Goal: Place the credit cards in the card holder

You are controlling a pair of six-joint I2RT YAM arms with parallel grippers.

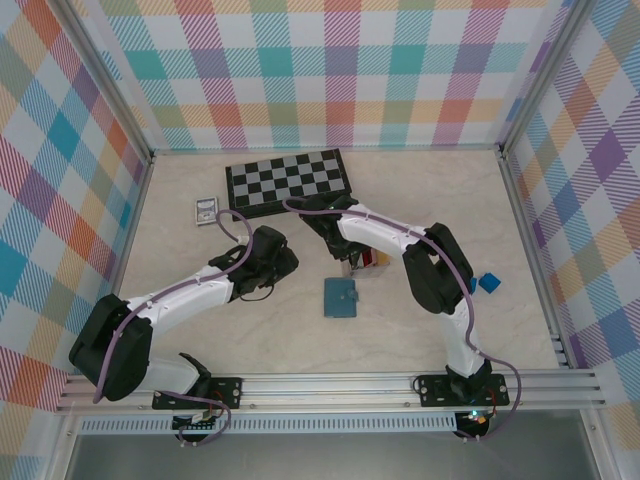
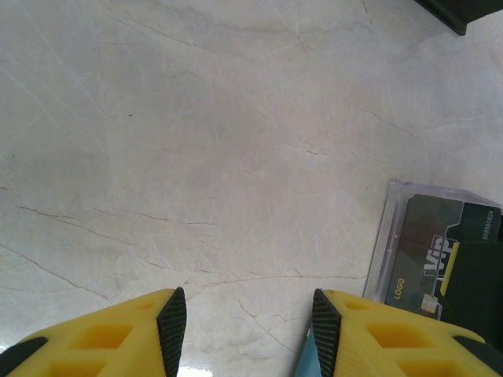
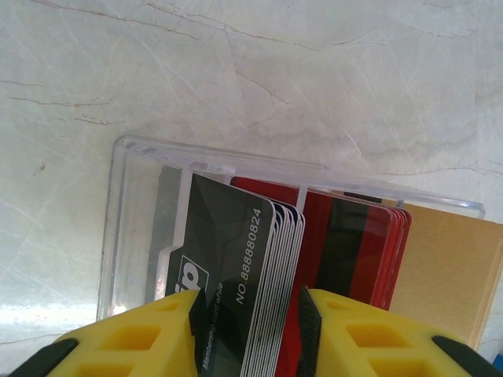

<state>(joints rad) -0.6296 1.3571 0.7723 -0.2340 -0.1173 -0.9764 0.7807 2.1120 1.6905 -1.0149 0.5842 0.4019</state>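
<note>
My right end effector (image 3: 247, 322) is part open over the dark credit cards (image 3: 236, 259) in the clear tray (image 3: 126, 228), just beyond the card holder (image 1: 340, 297). They look light, stiff and slick, so I'd squeeze the flat faces. My left end effector (image 2: 247, 330) is open and empty.

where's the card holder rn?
Top view: the card holder lies flat on the table near centre, just toward the near edge and slightly left of the credit cards.

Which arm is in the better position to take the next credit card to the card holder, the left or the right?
Right. The right gripper hovers part open over the dark credit cards standing in the clear tray; the left gripper hangs open over the table, with the tray off to its side.
</note>
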